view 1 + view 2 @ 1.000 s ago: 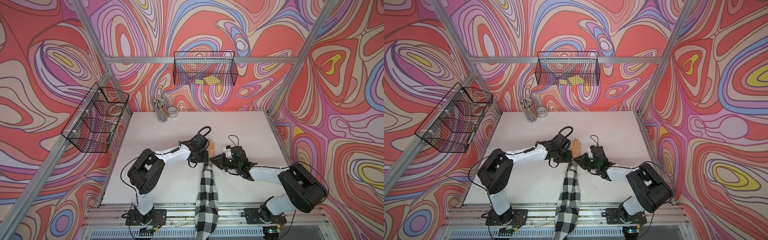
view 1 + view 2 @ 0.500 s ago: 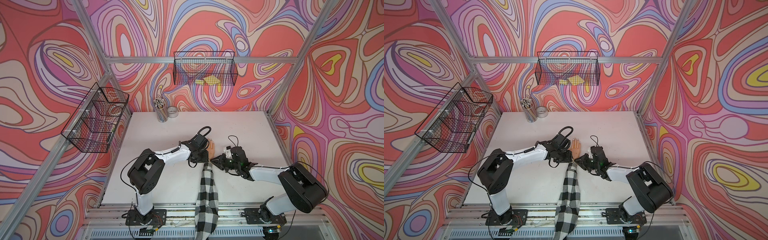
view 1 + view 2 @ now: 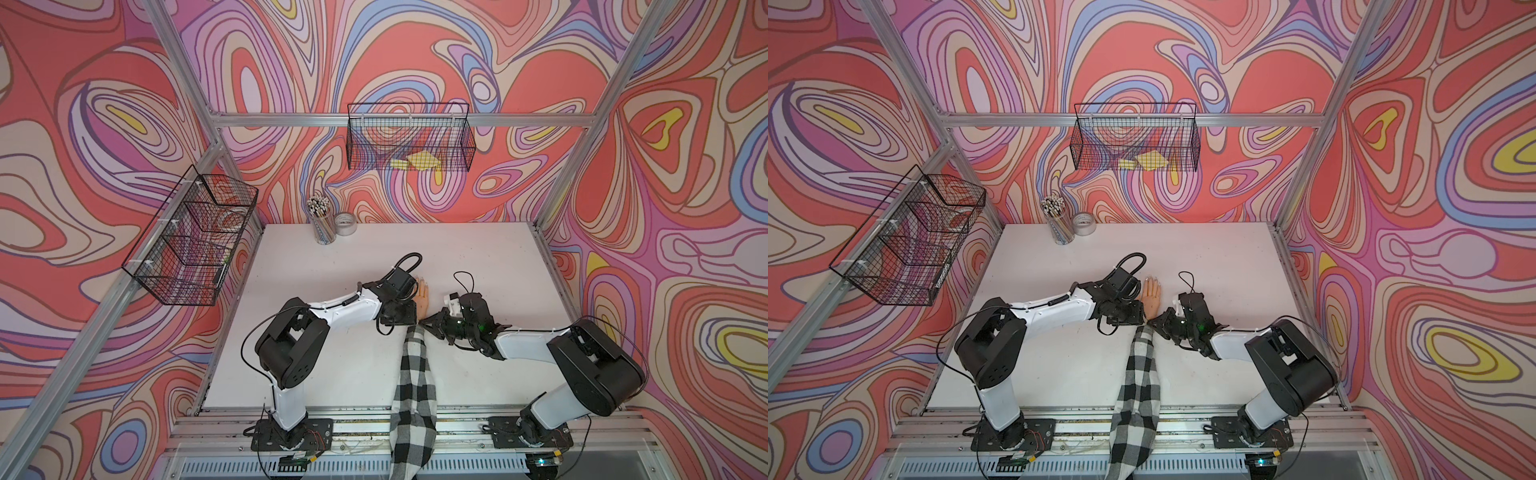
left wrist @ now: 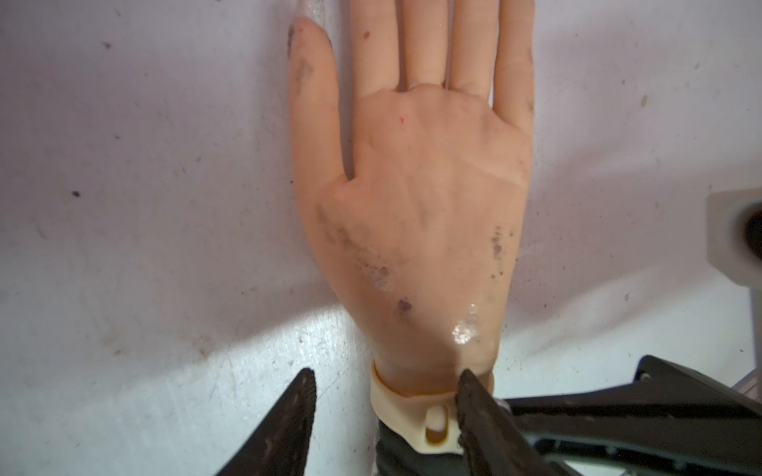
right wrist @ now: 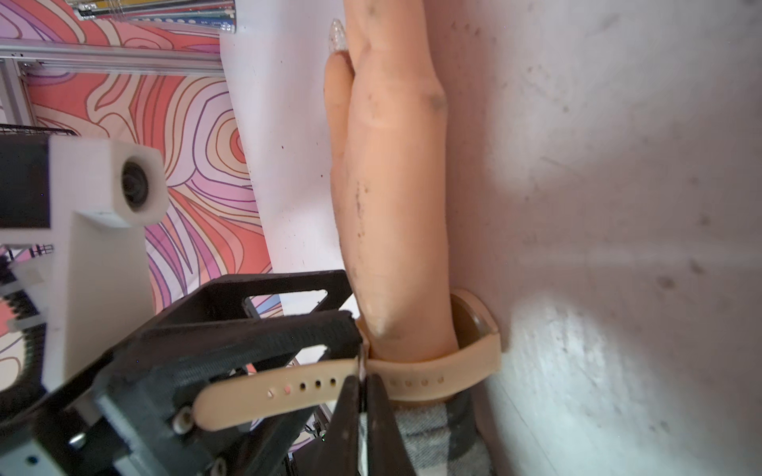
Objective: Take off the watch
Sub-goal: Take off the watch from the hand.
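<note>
- Watch (image 5: pixel 429 373) — its beige strap is nipped between the closed right fingers (image 5: pixel 348 416) at the edge of the wrist. The holed free tail sticks out past them, away from the table (image 5: pixel 598 206).
- Left fingers (image 4: pixel 474 416) stand apart and grip nothing. One tip rests on the strap beside a slotted piece on top of the wrist; its mate is off to the side, clear of the wrist.
- Both arms are at the band, but only the right has hold of it. The left looks like a hold-down.
- The band circles the wrist of the mannequin hand (image 4: pixel 420 214), crosswise to the forearm. The round case sits under the wrist, between it and the table.
- In both top views the hand lies palm up, fingertips toward the far wall. The checked sleeve (image 3: pixel 413 374) trails back toward the robot's bases, so the long axis runs front to back between the arms.
- Judged next: draw the tail along its own length, across that axis, out of its fastener — which I cannot make out.
</note>
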Robot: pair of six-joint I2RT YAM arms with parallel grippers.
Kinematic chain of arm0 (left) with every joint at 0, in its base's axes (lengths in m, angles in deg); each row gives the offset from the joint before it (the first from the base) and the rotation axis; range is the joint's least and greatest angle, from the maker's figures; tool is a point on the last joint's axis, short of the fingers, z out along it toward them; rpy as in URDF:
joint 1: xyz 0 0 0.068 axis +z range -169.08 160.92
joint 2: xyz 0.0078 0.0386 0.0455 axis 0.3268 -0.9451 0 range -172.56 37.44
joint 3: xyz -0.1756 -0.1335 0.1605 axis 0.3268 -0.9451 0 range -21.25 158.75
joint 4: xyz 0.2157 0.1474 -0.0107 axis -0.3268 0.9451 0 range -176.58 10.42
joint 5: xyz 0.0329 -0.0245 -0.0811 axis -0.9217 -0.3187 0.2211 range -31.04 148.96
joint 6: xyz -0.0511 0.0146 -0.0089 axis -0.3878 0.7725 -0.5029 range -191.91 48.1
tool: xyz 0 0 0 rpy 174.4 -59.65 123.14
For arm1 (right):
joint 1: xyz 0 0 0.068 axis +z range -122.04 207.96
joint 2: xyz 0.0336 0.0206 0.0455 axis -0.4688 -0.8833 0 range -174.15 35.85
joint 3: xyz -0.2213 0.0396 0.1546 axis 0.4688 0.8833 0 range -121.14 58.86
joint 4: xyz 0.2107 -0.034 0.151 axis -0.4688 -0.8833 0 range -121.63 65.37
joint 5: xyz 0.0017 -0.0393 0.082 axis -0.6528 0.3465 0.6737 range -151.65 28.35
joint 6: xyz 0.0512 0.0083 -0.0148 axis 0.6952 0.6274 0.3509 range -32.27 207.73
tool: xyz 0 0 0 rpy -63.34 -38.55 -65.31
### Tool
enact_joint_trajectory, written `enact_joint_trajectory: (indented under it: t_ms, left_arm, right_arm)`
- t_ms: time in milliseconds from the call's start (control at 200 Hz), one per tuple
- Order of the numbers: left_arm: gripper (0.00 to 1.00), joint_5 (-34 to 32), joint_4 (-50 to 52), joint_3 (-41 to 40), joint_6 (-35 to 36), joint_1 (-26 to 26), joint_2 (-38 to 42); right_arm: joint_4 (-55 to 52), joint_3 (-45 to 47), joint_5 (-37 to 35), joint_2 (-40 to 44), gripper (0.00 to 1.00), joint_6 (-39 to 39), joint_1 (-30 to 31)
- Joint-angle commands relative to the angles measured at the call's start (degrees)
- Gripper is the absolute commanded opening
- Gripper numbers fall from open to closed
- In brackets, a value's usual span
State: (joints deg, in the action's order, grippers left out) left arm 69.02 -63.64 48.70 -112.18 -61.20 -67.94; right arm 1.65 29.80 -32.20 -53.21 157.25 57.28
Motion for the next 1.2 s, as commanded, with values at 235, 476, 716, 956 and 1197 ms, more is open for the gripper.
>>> enact_joint_trajectory:
  t_ms: [235, 476, 716, 956, 1197]
  left_arm:
    - [0.57, -0.20, 1.98, -0.97, 0.35, 0.12, 1.06]
    - [0.62, -1.38, 2.99, -0.34, 1.24, 0.95, 2.28]
    - [0.64, -1.89, 3.74, -0.17, 1.95, 2.22, 3.67]
    - [0.65, -2.09, 4.22, 0.01, 2.39, 3.15, 4.44]
    - [0.66, -2.32, 4.48, -0.04, 2.65, 4.16, 5.09]
  right_arm:
    - [2.07, -1.86, 1.18, -1.32, 0.00, -0.09, 0.30]
    - [0.37, -3.02, 1.18, -0.08, 0.00, -0.69, 0.24]
    - [-1.17, -5.03, 1.44, 0.86, 0.00, -1.09, 0.33]
    - [-3.05, -7.29, 1.75, 1.19, 0.00, -1.86, 0.30]
    - [-3.72, -8.21, 1.80, 1.13, 0.00, -2.01, 0.25]
